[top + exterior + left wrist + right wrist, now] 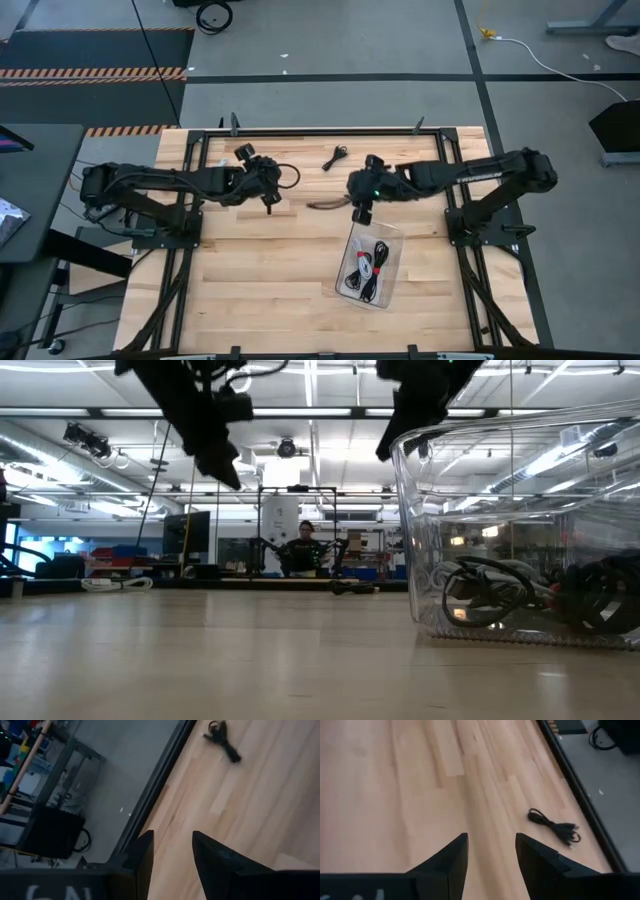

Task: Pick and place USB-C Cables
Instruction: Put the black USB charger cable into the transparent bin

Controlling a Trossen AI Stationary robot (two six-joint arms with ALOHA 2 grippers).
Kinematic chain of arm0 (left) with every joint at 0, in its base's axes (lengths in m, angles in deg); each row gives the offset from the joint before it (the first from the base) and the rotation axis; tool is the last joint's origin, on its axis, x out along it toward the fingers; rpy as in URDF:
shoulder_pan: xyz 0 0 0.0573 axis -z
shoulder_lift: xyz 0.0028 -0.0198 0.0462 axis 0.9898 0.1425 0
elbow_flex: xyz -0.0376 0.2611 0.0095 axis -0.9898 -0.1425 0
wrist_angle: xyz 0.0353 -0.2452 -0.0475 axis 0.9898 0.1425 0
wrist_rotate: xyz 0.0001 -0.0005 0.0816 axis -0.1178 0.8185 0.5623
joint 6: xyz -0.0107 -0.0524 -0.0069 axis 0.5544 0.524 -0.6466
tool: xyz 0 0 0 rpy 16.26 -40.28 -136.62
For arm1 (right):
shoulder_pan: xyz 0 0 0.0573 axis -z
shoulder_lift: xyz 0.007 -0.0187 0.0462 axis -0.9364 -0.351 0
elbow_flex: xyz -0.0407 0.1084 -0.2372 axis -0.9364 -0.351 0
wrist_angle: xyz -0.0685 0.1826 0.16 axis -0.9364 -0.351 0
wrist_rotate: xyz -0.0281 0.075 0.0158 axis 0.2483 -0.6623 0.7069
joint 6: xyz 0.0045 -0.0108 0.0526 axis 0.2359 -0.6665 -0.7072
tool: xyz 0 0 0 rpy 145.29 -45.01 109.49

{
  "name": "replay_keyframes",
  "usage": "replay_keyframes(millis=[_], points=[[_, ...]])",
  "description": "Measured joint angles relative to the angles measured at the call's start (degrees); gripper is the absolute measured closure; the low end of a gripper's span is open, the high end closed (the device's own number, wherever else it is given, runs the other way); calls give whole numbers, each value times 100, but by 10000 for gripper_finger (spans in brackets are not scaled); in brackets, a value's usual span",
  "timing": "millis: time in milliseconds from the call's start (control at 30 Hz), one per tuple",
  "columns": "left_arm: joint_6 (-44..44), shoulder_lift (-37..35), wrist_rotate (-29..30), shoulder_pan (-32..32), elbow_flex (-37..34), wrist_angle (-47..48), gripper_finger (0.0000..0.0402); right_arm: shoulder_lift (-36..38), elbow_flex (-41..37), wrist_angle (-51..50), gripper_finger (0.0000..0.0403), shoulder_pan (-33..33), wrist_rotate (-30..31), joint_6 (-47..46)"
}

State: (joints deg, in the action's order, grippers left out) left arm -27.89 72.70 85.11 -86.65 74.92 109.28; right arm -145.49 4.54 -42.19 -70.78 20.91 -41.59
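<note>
High view: wooden desk (250, 280) w/ both arms reaching toward the middle. Left gripper (268, 203) hangs over bare wood left of centre, right gripper (360, 212) just above the top edge of a clear plastic bin (391, 262). Bin sits right of centre, toward the near side of the desk, and holds several coiled USB-C cables (366, 268), black ones plus one w/ red and a pale one. One more black cable (334, 155) lies loose on the desk near the far edge, between the two arms, well apart from the bin. Left wrist view: fingers (142, 855) parted, nothing between them, wood below; loose cable shows ahead (222, 740). Right wrist view: fingers (451, 857) also spread, empty, same loose cable ahead near the desk edge (554, 826). Low view: bin at right w/ dark coils inside (490, 588), both grippers up off the desk; a person (303, 550) sits far back in the room.
</note>
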Motion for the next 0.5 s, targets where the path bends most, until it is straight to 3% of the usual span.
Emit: replay_keyframes(millis=[233, 500], points=[[-243, -31, -163, -582, -602, -530, 260, -478, -2, 357, 232, 844, -296, 1457], [80, -66, -1312, -635, -601, -370, 260, -1434, 163, 435, 232, 1392, -490, 2479]])
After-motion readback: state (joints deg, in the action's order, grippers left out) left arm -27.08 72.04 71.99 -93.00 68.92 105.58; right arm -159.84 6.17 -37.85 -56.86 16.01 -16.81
